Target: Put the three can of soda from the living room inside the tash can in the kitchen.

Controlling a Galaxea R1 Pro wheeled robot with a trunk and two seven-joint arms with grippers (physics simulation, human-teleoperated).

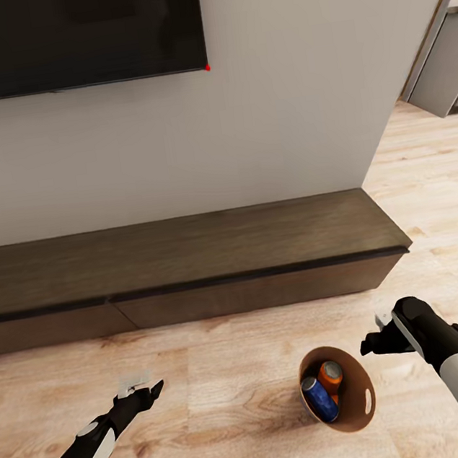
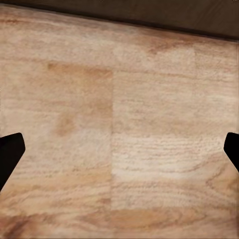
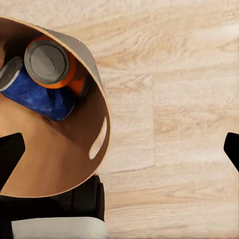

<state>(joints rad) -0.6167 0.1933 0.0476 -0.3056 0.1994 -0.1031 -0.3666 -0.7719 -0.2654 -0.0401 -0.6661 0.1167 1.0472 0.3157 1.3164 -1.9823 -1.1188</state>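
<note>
On the pale plank floor (image 1: 228, 375) before the long dark bench (image 1: 190, 263), the left gripper (image 1: 139, 391) hung with fingers spread apart over bare boards. Further right stood the one trash can (image 1: 361, 414), holding a blue can (image 1: 320, 398) and an orange can (image 1: 330, 375), perhaps a second orange one beneath. Just beside its rim, the right gripper (image 1: 376, 343) was spread wide, with open floor beyond.

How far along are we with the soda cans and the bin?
Looks done: a blue can and an orange can lie in the bin, which sits on the plank floor before the dark bench. In hand: nothing; the left gripper and right gripper are open. Left: I cannot make out a third can.
</note>
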